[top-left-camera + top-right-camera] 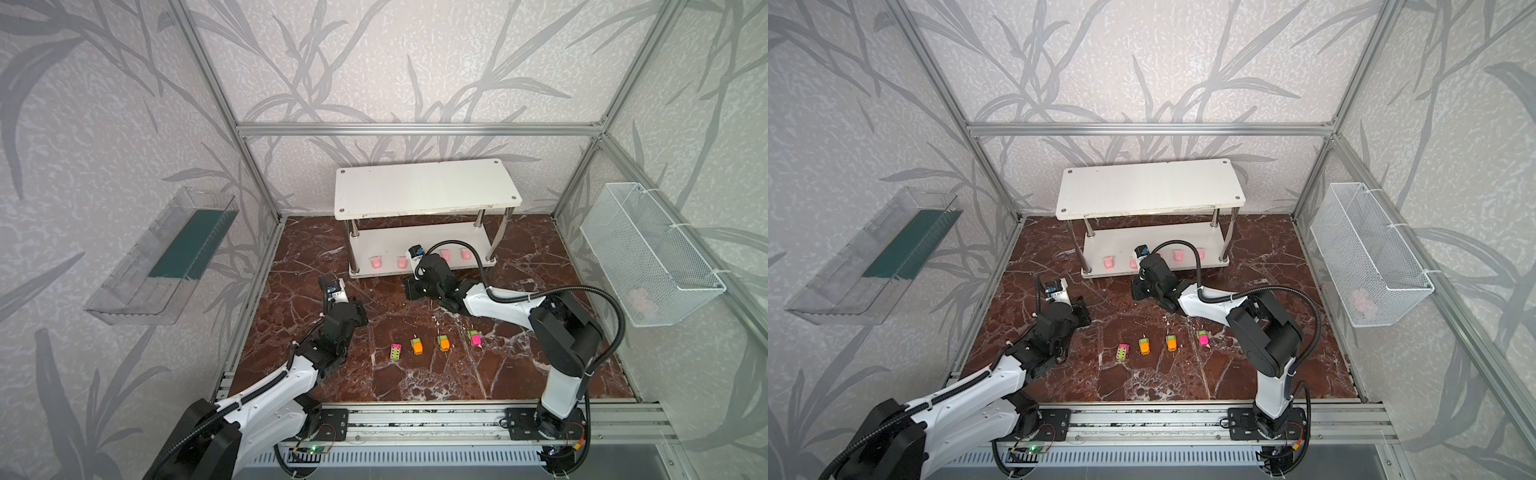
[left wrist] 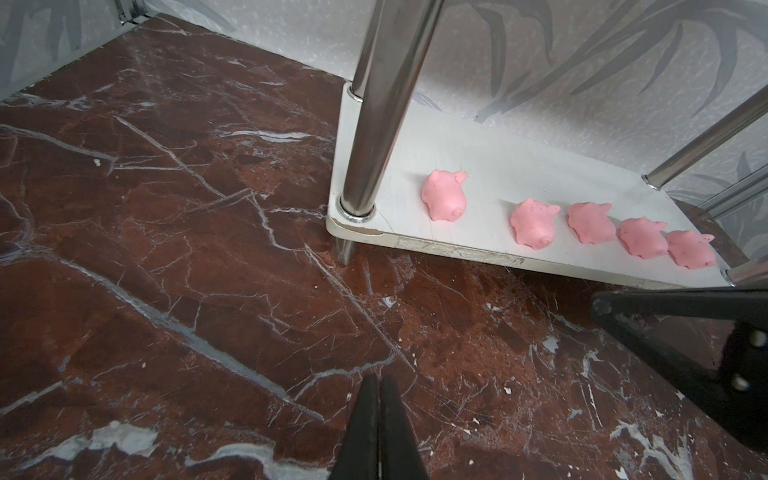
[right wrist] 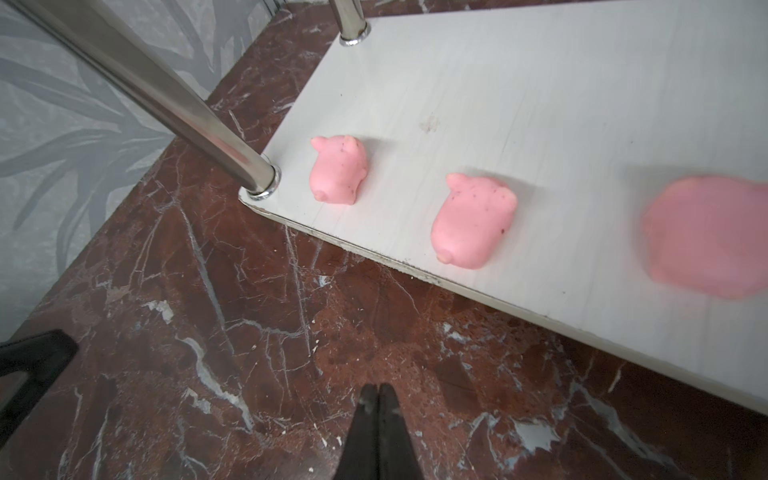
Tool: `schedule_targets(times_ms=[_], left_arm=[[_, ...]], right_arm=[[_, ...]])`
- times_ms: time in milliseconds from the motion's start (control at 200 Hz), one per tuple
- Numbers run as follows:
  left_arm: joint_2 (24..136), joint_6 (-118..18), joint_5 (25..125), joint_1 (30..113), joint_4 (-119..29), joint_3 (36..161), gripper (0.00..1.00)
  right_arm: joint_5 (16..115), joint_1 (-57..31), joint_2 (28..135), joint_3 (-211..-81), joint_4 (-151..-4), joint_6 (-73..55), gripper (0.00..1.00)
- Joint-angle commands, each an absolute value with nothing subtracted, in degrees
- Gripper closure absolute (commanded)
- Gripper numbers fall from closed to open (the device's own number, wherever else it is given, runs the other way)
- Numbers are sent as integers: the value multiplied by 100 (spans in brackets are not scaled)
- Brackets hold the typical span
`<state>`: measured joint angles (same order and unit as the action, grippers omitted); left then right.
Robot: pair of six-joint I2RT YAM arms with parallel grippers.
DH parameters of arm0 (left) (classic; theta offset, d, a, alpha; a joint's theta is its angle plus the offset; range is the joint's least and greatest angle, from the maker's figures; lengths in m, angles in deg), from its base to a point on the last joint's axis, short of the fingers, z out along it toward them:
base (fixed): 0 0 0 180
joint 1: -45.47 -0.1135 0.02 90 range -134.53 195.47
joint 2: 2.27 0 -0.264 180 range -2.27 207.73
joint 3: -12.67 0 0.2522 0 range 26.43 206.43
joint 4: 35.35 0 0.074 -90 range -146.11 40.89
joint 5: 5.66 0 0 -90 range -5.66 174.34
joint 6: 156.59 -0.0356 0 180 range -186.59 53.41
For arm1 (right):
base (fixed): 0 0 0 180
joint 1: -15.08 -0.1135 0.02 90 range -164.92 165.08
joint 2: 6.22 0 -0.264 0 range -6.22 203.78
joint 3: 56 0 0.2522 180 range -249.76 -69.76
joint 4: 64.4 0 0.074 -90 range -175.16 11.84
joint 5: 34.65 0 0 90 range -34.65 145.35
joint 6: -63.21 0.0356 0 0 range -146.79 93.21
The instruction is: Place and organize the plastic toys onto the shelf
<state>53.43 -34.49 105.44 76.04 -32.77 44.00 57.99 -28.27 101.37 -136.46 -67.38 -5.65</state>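
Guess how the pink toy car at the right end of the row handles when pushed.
The pink toy car looks tiny, so probably light. It sits on a glossy marbled tabletop, so a push may slide or roll it.

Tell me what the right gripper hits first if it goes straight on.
Likely the front edge of the shelf, between the end pink pig and the next pink pig; only marble floor lies before it. Height is unclear: the right gripper might slide over the board.

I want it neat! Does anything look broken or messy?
Yes. The shelf has a chipped, peeling front edge on its lower board. Four toy cars sit in a row on the floor, not on the shelf.
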Motion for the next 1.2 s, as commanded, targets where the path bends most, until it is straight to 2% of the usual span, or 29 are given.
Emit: schedule_targets(times_ms=[0,330,1195], left_arm=[[5271,-3381,10585,7545,-3116,4300,100],[5343,-3328,10483,7406,-2978,4201,100],[5732,-3321,10270,7261,-2782,4314,100]], right_arm=[[5694,-2851,10300,-14005,-6948,-653,100],[5432,-2829,10792,-14626,-7245,-964,100],[5498,-2458,11161,-15024,-7408,-961,100]])
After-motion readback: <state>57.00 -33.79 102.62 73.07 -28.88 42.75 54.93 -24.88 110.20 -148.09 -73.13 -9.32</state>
